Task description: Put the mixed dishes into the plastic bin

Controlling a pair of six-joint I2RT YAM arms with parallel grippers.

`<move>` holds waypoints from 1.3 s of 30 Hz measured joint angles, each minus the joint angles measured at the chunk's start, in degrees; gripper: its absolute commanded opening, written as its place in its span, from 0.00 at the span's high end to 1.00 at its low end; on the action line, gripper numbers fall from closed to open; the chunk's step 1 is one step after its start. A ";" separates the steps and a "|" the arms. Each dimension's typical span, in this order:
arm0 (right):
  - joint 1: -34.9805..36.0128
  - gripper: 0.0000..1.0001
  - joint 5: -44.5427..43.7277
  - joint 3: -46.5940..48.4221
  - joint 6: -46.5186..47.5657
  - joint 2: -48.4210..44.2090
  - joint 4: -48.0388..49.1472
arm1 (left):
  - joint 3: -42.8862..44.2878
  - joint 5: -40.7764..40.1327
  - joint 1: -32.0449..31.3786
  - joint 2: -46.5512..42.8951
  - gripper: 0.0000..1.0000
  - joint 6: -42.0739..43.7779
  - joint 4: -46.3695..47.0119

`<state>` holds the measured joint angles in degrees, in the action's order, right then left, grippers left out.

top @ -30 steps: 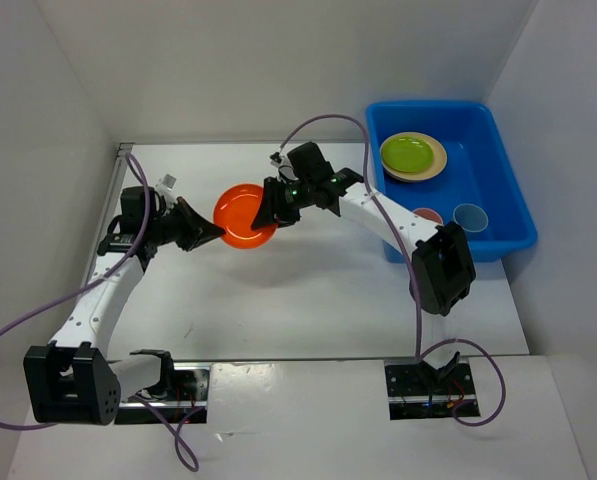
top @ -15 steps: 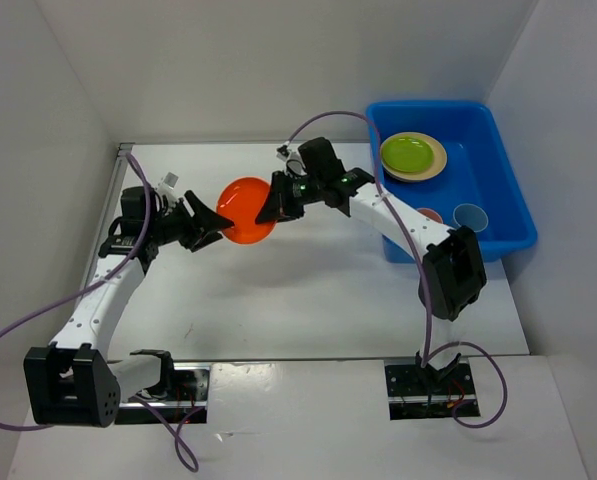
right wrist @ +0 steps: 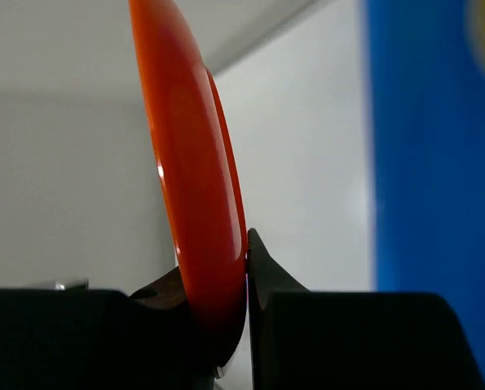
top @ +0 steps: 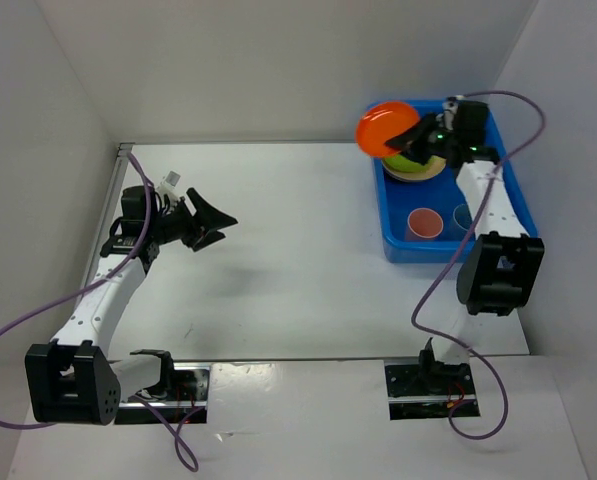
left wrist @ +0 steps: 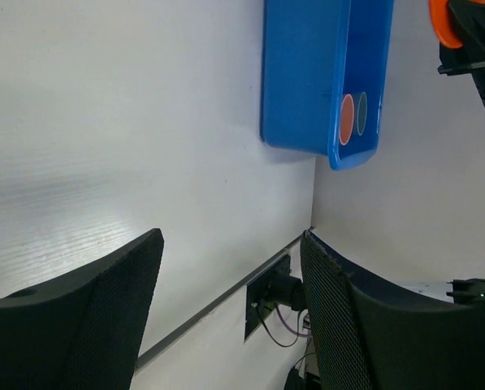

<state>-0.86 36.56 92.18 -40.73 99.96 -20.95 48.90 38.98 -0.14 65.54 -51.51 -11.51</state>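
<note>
Moved since the earlier frames: orange plate (top: 386,124), from mid-table between both claws to the far left corner of the bin (top: 428,248), now carried by the right claw alone.

1. Left claw (top: 226,230): spread wide and holding nothing, hanging over the left part of the table (top: 298,280), well apart from the bin. Nothing between the fingers in the wrist view.

2. Bin: standing at the right end of the table. Inside, at the far end, a green plate (top: 410,158) stacked on a beige plate (top: 435,170). At the near end, a pink cup (top: 423,222) and a blue cup (top: 462,214) side by side, the blue one partly hidden by the arm.

3. Orange plate: held in the air, tilted, above the bin's far left corner and the stacked plates. Apparently overhanging the rim in part. Not yet set down.

4. Right claw (top: 418,140): pinching the orange plate by its edge only, fingers pressed against both faces, as seen edge-on in the wrist view.

Hazards, as judged:
- Narrow edge grip: possible swivel or slip of the plate during travel.
- Release at the present spot: possible strike on the rim and fall onto the table. Bring fully inside first.
- Release from height: possible bounce off the stacked plates, or a knock to the cups. Lower before opening.
</note>
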 measured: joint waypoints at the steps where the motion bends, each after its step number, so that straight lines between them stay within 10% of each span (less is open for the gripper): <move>1: -3.65 1.00 -0.42 0.07 -1.01 0.04 0.68 | -0.15 0.17 0.00 0.00 0.25 -0.13 0.04; 7: -14.01 1.00 -5.70 2.62 -5.60 4.44 3.37 | -0.48 0.63 0.00 -0.04 0.23 -1.14 0.48; 22: -13.53 0.89 -12.70 19.76 -8.57 29.64 -0.85 | -0.59 0.72 0.00 -2.56 0.21 0.72 -2.12; 33: -11.67 0.50 -15.56 35.08 -7.85 36.37 -10.14 | -2.05 0.72 0.24 -4.83 0.21 1.95 -4.31; 37: -11.34 0.04 -16.85 30.73 -7.26 34.62 -11.26 | -2.05 0.70 0.50 -5.07 0.21 1.92 -4.37; 39: -11.34 0.00 -17.66 26.14 -6.64 32.00 -12.24 | -2.05 0.70 0.50 -5.09 0.20 1.86 -4.31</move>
<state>-12.21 18.90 118.32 -47.37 131.96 -33.19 46.85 39.68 0.36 60.45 -49.65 -15.81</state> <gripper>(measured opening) 0.967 0.796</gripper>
